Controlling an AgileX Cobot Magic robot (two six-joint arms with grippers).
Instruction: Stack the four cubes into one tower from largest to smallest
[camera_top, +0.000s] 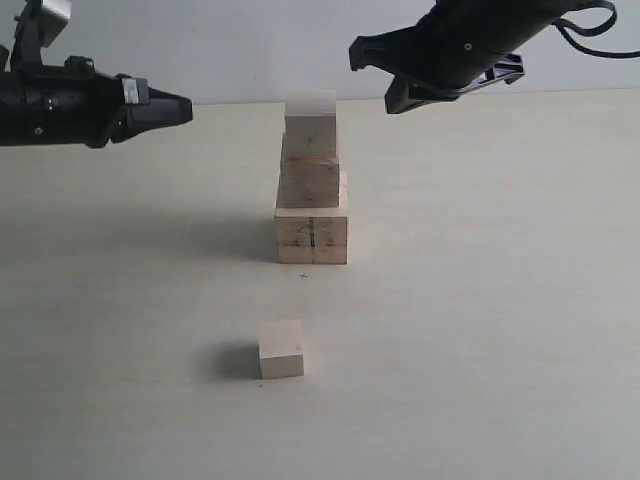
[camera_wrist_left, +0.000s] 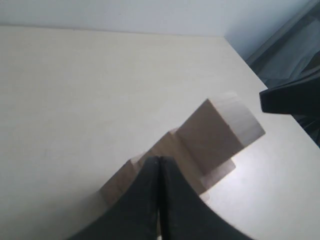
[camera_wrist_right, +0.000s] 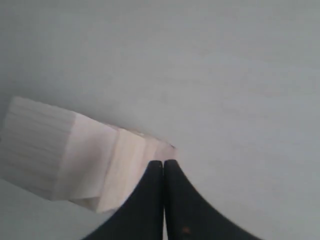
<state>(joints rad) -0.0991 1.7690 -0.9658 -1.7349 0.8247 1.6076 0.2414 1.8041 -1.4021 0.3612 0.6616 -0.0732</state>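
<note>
Three pale wooden cubes stand in a tower (camera_top: 311, 185) at the table's middle. The largest cube (camera_top: 312, 236), with a dark line on its face, is the base. The second cube (camera_top: 310, 180) rests on it, and a third cube (camera_top: 310, 122) sits on top. The smallest cube (camera_top: 281, 349) lies alone on the table nearer the front. My left gripper (camera_top: 185, 108) hovers shut and empty to the tower's left, at the top cube's height. My right gripper (camera_top: 357, 53) hangs shut and empty above and right of the tower. Both wrist views show the tower (camera_wrist_left: 200, 145) (camera_wrist_right: 75, 155) beyond shut fingertips.
The pale table (camera_top: 500, 300) spreads around the tower, with a small cross mark (camera_top: 304, 276) in front of the base. A white wall rises behind the table's far edge.
</note>
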